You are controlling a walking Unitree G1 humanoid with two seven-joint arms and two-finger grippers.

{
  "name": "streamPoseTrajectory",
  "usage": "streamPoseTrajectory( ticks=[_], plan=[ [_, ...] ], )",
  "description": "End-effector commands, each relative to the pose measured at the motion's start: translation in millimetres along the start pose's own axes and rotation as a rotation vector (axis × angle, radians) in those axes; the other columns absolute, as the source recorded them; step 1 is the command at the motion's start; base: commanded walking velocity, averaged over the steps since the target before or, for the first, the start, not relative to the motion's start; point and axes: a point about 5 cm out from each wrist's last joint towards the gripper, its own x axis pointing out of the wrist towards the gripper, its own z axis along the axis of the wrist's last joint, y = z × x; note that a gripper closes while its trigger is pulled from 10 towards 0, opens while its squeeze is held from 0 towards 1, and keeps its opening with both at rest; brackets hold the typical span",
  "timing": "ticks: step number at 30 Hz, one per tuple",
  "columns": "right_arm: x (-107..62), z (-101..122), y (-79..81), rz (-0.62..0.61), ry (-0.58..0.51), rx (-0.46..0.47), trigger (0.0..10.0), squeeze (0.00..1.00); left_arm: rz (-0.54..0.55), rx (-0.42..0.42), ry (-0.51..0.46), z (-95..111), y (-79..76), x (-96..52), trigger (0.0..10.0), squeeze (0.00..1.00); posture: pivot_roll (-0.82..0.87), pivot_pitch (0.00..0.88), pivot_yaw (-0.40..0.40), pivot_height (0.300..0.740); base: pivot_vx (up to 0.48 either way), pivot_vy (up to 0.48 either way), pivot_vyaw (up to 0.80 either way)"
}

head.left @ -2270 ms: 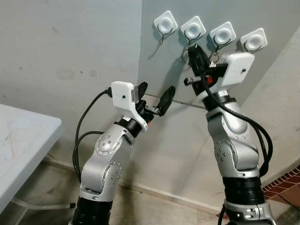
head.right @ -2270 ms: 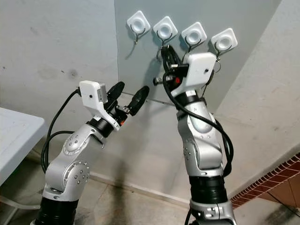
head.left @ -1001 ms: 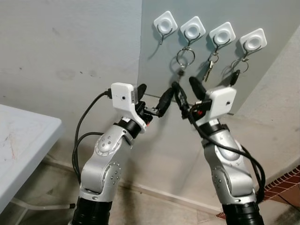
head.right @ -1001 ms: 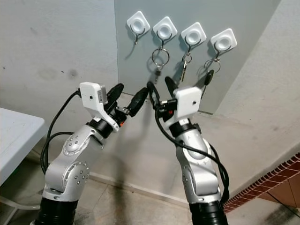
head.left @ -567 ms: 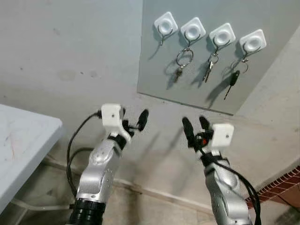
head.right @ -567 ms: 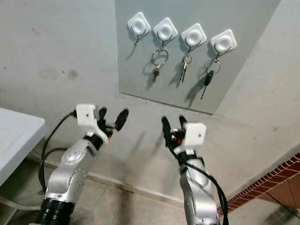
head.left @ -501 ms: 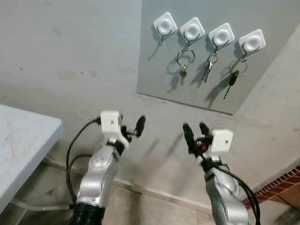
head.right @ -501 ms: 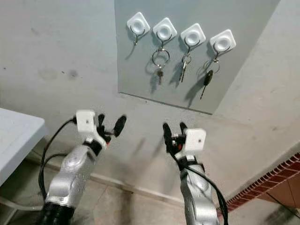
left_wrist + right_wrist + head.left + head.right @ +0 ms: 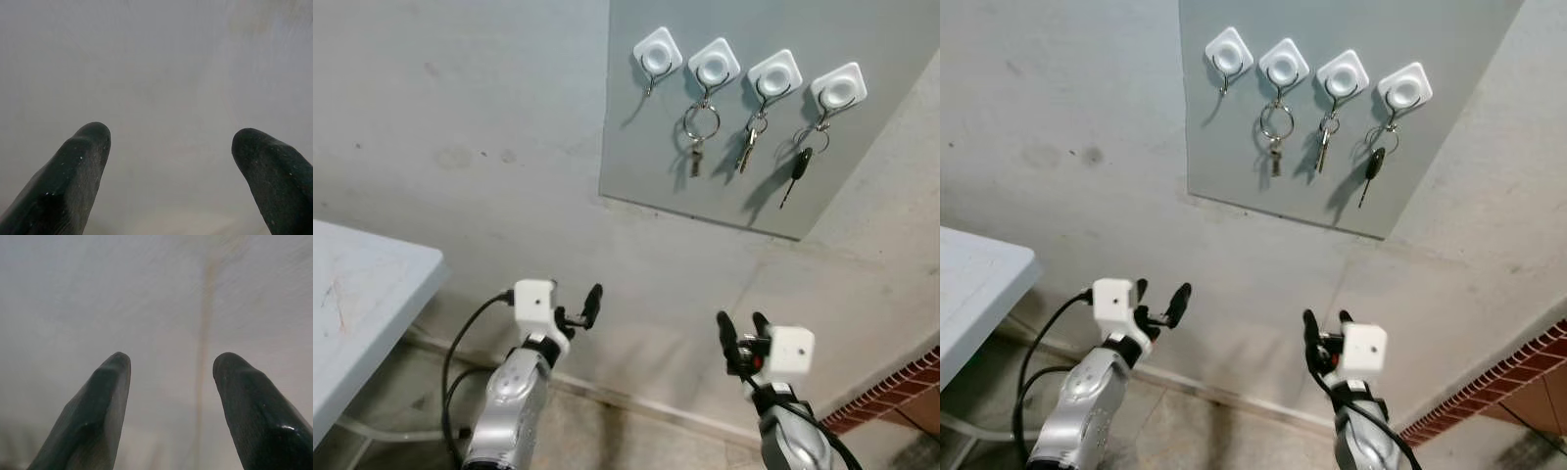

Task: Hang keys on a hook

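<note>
Head pair wide on the hook panel, wrist cameras close on bare wall

From the head we look forward at the grey panel (image 9: 705,127), well back from it; both eye views share it, the right one shifted sideways. Below the panel, our wrist cameras look along the left gripper (image 9: 168,147) and right gripper (image 9: 168,372), facing what seems plain wall, blurred and near.

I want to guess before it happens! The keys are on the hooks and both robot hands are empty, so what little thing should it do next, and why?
Probably just finish lowering both arms. Three sets of keys hang from the hooks on the grey panel, and the left gripper and right gripper are open, empty and well below them, so nothing seems left to hang.
</note>
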Motion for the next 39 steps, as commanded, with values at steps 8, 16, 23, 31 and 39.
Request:
streamPoseTrajectory(
  ticks=[8,16,23,31,39],
  plan=[
    [-14.6,5.4,-5.1,-0.012,-0.052,-0.004,10.0,0.00,-0.056,0.011,-0.069,6.5,-2.7,-13.1,10.0,0.00,-0.04,0.047,-0.031,0.740,0.000,0.000,0.00],
    [-12.0,3.8,-7.3,-0.042,-0.044,-0.008,10.0,0.00,-0.019,-0.037,-0.060,9.7,3.7,-4.5,10.0,0.00,-0.04,0.026,-0.006,0.740,0.000,0.000,0.00],
    [-3.9,5.7,-1.7,-0.057,-0.070,-0.007,10.0,0.00,-0.035,-0.051,-0.066,17.4,5.1,8.8,10.0,0.00,-0.07,0.015,0.042,0.740,0.000,0.000,0.00],
    [-3.6,7.0,2.4,-0.071,-0.083,-0.021,10.0,0.00,-0.076,-0.042,-0.055,18.5,0.6,19.6,10.0,0.00,-0.10,0.014,0.053,0.740,0.000,0.000,0.00],
    [-2.0,6.7,2.2,-0.046,-0.073,-0.072,10.0,0.00,-0.071,-0.043,-0.069,19.9,1.3,22.4,10.0,0.00,-0.09,0.002,0.031,0.740,0.000,0.000,0.26]
  ],
)
